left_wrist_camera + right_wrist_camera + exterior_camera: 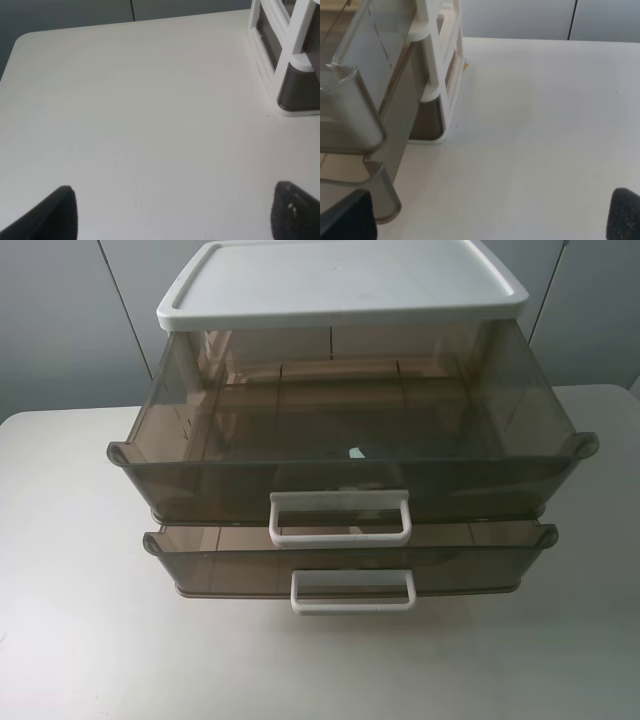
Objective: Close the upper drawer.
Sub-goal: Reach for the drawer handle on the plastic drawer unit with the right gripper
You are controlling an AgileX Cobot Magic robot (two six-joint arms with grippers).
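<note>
The upper drawer (pixel 350 440), translucent smoky brown with a white loop handle (pixel 340 517), stands pulled far out of the white-topped cabinet (pixel 340 285) in the exterior high view. The bottom drawer (pixel 350 560) is pulled far out too. Neither arm shows in that view. In the left wrist view the left gripper (pixel 172 215) is open over bare table, with the cabinet's side (pixel 292 75) ahead of it. In the right wrist view the right gripper (pixel 490 217) is open, beside the upper drawer's corner (pixel 350 110) and the bottom drawer's corner (pixel 382 192).
The cabinet stands on a white table (pixel 90 620). A small pale item (pixel 356 452) lies inside the upper drawer. Grey wall panels (pixel 70 320) rise behind the table.
</note>
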